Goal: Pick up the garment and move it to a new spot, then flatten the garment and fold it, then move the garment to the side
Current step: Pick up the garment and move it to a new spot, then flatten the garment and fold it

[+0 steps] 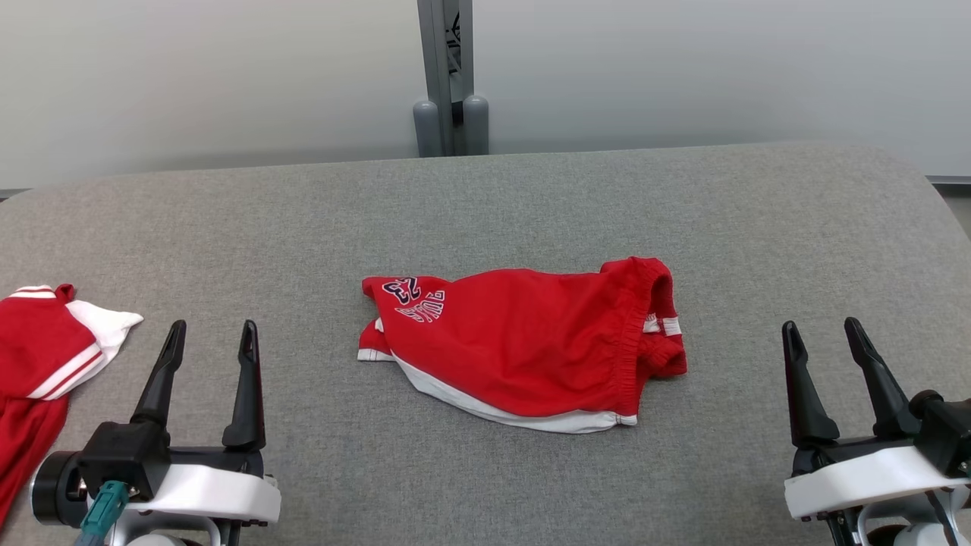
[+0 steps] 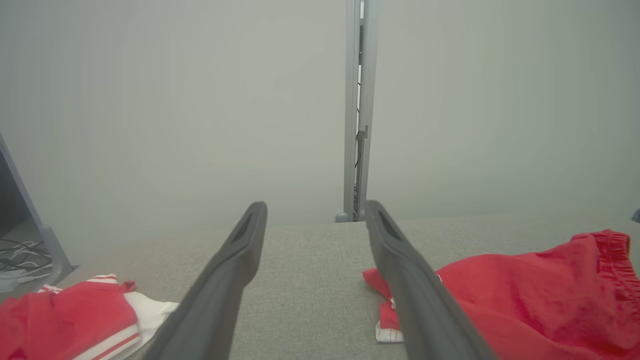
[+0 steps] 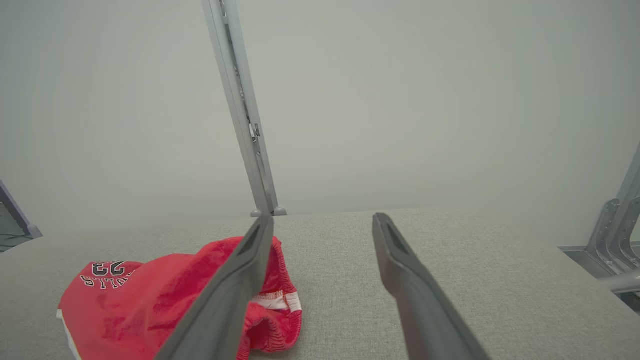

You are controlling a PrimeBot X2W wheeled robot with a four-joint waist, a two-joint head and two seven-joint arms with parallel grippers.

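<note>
Grey fabric table [image 1: 531, 197] carrying crumpled red garment [image 1: 523, 349] at centre. Left gripper [image 1: 213, 327], right gripper [image 1: 820, 326] hovering at near edge, jaws standing spread, empty. Other red cloth [image 1: 38, 341] lying far left. Grey post [image 1: 447, 76] standing against pale wall [image 1: 721, 68].

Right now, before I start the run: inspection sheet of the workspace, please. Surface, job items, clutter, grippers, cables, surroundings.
Surface: grey fabric-covered table, flat, no stains seen.
Job's things: red shorts, crumpled at the table's middle, white trim, "23" print, elastic waistband bunched on the robot's right; untouched.
Clutter: second red-and-white garment at the table's left edge, partly out of frame.
Grippers: left gripper and right gripper both open, empty, either side of the shorts and apart from them.
Cables: teal-plugged cable at the left wrist; loose cables on the floor beyond the table's left.
Surroundings: grey metal post behind the table, pale wall.
</note>
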